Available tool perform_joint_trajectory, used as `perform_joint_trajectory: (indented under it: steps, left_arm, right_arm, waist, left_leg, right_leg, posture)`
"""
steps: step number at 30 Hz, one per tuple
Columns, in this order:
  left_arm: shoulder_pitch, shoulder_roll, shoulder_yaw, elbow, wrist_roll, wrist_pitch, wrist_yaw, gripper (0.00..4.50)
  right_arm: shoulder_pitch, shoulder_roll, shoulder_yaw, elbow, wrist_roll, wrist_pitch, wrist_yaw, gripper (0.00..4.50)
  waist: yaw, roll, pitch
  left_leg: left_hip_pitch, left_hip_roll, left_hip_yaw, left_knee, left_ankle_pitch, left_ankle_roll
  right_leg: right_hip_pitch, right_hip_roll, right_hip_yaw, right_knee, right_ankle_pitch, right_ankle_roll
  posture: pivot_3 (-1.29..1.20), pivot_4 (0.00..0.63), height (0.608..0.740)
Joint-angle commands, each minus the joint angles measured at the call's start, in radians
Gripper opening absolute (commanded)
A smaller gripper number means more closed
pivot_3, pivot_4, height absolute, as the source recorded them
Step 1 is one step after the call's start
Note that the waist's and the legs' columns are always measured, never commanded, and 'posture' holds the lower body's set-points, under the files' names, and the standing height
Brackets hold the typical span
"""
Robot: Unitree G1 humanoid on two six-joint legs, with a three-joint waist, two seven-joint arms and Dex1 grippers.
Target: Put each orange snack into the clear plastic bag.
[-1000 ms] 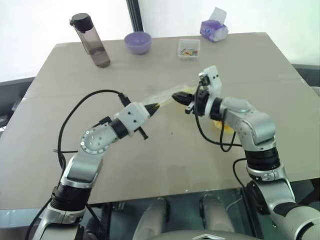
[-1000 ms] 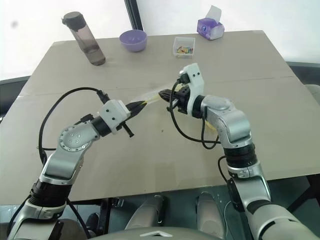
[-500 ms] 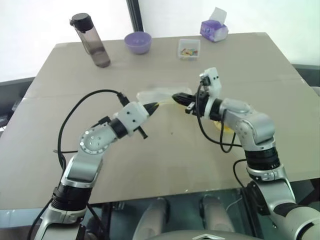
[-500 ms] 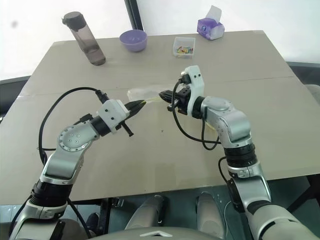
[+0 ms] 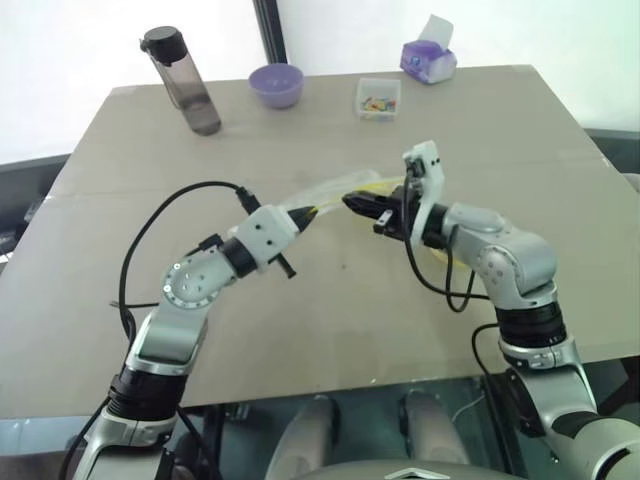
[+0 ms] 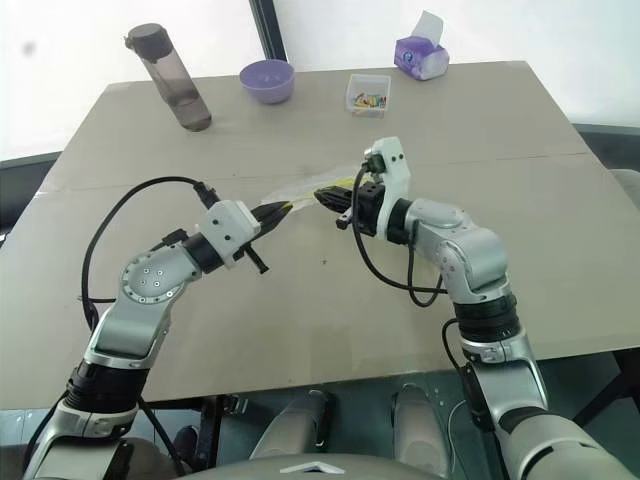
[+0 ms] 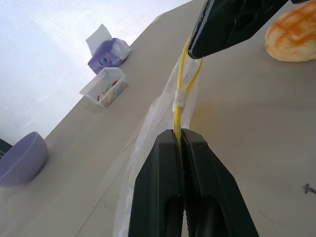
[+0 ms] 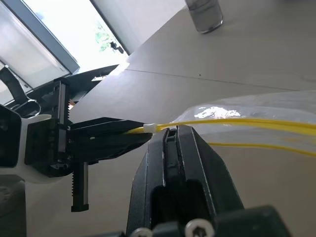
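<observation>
Since a second ago our right gripper [image 5: 352, 201] has rolled, and only our left gripper [image 5: 318, 211] pinches the crinkly clear plastic bag's [image 7: 160, 106] yellow seal, so next we must part that mouth for the round orange snack [image 7: 292, 31] lying on the table by our right arm.

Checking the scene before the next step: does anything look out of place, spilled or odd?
Nothing spilled or damaged. The crinkly clear plastic bag hangs above the tan table, its yellow seal strip pinched by the left gripper only. The round orange bun lies outside it.
</observation>
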Motion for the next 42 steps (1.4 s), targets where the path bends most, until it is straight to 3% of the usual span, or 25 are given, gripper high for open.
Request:
perform_joint_trajectory:
  steps: [1, 10, 14, 18, 23, 27, 33, 34, 42]
  left_arm:
    - [-0.005, -0.002, 0.013, -0.032, 0.0, -0.018, 0.006, 0.0]
    - [0.012, 0.0, -0.008, -0.043, 0.011, -0.057, -0.011, 0.0]
    - [0.008, -0.012, -0.015, -0.05, 0.007, -0.058, -0.014, 0.0]
    - [0.006, -0.012, -0.046, -0.036, 0.049, -0.05, -0.008, 0.0]
    - [-0.009, -0.033, -0.061, -0.035, 0.062, -0.032, 0.002, 0.0]
    - [-0.003, -0.038, -0.06, -0.048, 0.074, -0.008, 0.011, 0.0]
    - [0.01, -0.052, -0.067, -0.062, 0.095, 0.03, 0.03, 0.0]
    - [0.01, -0.055, -0.068, -0.06, 0.1, 0.035, 0.034, 0.0]
    - [0.01, -0.071, -0.068, -0.063, 0.13, 0.071, 0.072, 0.0]
  right_arm:
    - [-0.027, 0.001, -0.013, -0.006, 0.012, 0.009, -0.019, 0.06]
    - [-0.042, 0.019, -0.035, 0.035, 0.021, 0.059, -0.08, 0.06]
    - [-0.048, -0.005, 0.023, 0.071, -0.058, 0.004, -0.097, 0.06]
    - [-0.076, -0.09, 0.288, 0.153, -0.364, -0.308, -0.095, 0.06]
    - [-0.086, -0.112, 0.398, 0.273, -0.563, -0.601, -0.129, 0.06]
    - [-0.091, -0.154, 0.444, 0.343, -0.721, -0.794, -0.18, 1.13]
    - [-0.064, -0.168, 0.437, 0.378, -0.817, -0.899, -0.189, 4.07]
    - [-0.057, -0.167, 0.432, 0.378, -0.822, -0.903, -0.183, 4.37]
    - [0.001, -0.19, 0.314, 0.225, -0.73, -0.854, -0.081, 4.37]
  waist:
    - [0.0, 0.0, 0.0]
    - [0.0, 0.0, 0.0]
    - [0.0, 0.0, 0.0]
    - [-0.003, 0.0, 0.0]
    - [-0.005, 0.0, 0.0]
    - [-0.001, 0.0, 0.0]
    - [-0.003, 0.0, 0.0]
    - [-0.003, 0.0, 0.0]
    - [0.0, 0.0, 0.0]
  left_leg:
    - [0.0, 0.0, 0.0, 0.0, 0.0, 0.0]
    - [0.0, 0.0, 0.0, 0.0, 0.0, 0.0]
    - [0.0, 0.0, 0.0, 0.0, 0.0, 0.0]
    - [0.0, 0.0, 0.001, 0.0, 0.0, 0.0]
    - [0.0, 0.0, 0.001, 0.0, 0.0, 0.0]
    - [-0.001, 0.0, 0.001, 0.001, 0.0, 0.0]
    - [0.0, 0.0, 0.001, 0.001, 0.0, 0.0]
    - [0.0, 0.0, 0.001, 0.001, 0.0, 0.0]
    - [-0.001, 0.0, 0.001, 0.002, 0.0, 0.0]
  right_leg:
    - [0.0, 0.0, 0.0, 0.0, 0.0, 0.0]
    - [0.0, 0.0, 0.0, 0.0, 0.0, 0.0]
    - [0.0, 0.0, 0.0, 0.0, 0.0, 0.0]
    - [0.0, 0.0, 0.0, 0.0, 0.0, 0.0]
    - [0.0, 0.0, 0.0, 0.0, 0.0, 0.0]
    - [0.0, 0.0, 0.0, 0.0, 0.0, 0.0]
    - [0.0, 0.0, 0.0, 0.0, 0.0, 0.0]
    - [0.0, 0.0, 0.0, 0.0, 0.0, 0.0]
    - [0.0, 0.0, 0.0, 0.0, 0.0, 0.0]
  posture:
    - [0.0, 0.15, 0.74]
    - [0.0, 0.15, 0.74]
    - [0.0, 0.15, 0.74]
    - [0.0, 0.15, 0.74]
    - [0.0, 0.15, 0.74]
    - [0.0, 0.15, 0.74]
    - [0.0, 0.15, 0.74]
    - [0.0, 0.15, 0.74]
    - [0.0, 0.15, 0.74]
